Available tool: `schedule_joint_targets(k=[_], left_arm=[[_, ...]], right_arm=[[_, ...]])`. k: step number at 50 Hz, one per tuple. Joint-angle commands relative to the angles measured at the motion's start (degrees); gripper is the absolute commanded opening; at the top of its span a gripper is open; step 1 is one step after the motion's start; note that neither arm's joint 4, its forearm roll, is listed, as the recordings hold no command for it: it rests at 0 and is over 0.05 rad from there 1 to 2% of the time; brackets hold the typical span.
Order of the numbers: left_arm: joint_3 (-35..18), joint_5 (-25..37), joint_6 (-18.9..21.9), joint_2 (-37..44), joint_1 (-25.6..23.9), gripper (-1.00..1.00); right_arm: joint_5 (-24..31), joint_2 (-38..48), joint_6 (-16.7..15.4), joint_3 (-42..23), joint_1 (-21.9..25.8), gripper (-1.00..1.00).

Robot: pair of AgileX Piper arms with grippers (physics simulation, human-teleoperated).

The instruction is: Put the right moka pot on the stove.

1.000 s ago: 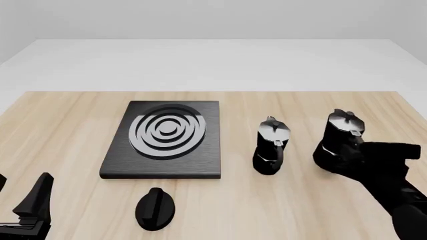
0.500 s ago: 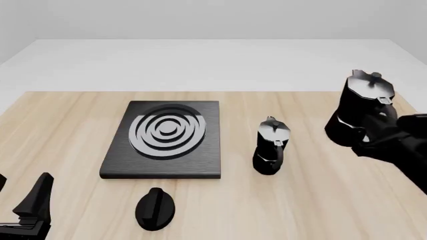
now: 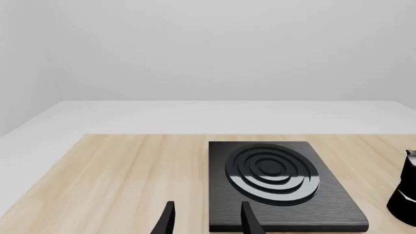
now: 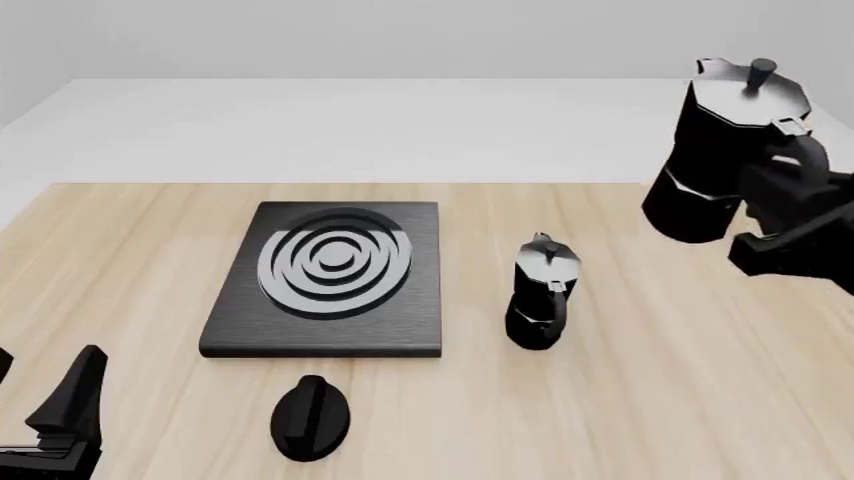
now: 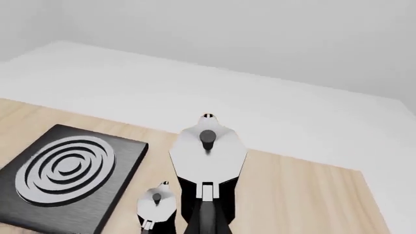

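Note:
The right moka pot (image 4: pixel 718 150), black with a grey lid and small knob, hangs high above the table's right side, tilted slightly. My right gripper (image 4: pixel 785 195) is shut on its handle side. In the right wrist view the pot (image 5: pixel 208 156) fills the middle, seen from above. The stove (image 4: pixel 327 275), a black slab with silver rings, lies left of centre, well apart from the pot; it also shows in the left wrist view (image 3: pixel 273 170) and the right wrist view (image 5: pixel 65 170). My left gripper (image 4: pixel 60 415) rests open and empty at the front left corner.
A second moka pot (image 4: pixel 541 295) with a silvery upper face stands between the stove and the lifted pot, to the left of it in the right wrist view (image 5: pixel 156 207). A black round knob (image 4: pixel 310 415) lies in front of the stove. The wooden table (image 4: pixel 667 400) ends at a white floor behind.
My right gripper has lifted the right moka pot off the table, up and slightly right. The left arm, stove, second pot and knob have not moved.

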Motion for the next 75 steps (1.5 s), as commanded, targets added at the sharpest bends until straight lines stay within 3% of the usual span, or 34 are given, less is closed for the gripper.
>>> schedule_joint_targets(k=[1, 25, 49, 75], left_arm=[[0.0, 0.0, 0.0, 0.0, 0.0, 1.00], [0.0, 0.0, 0.0, 0.0, 0.0, 1.00], [0.0, 0.0, 0.0, 0.0, 0.0, 1.00], [0.0, 0.0, 0.0, 0.0, 0.0, 1.00]], right_arm=[[3.0, 1.4, -2.1, -8.2, 5.6, -1.00], [-0.6, 17.1, -4.4, -19.6, 15.5, -1.00], [-6.8, 36.5, -3.0, -31.9, 24.8, -1.00], [-13.6, 51.7, -1.8, -38.7, 29.9, -1.00]])
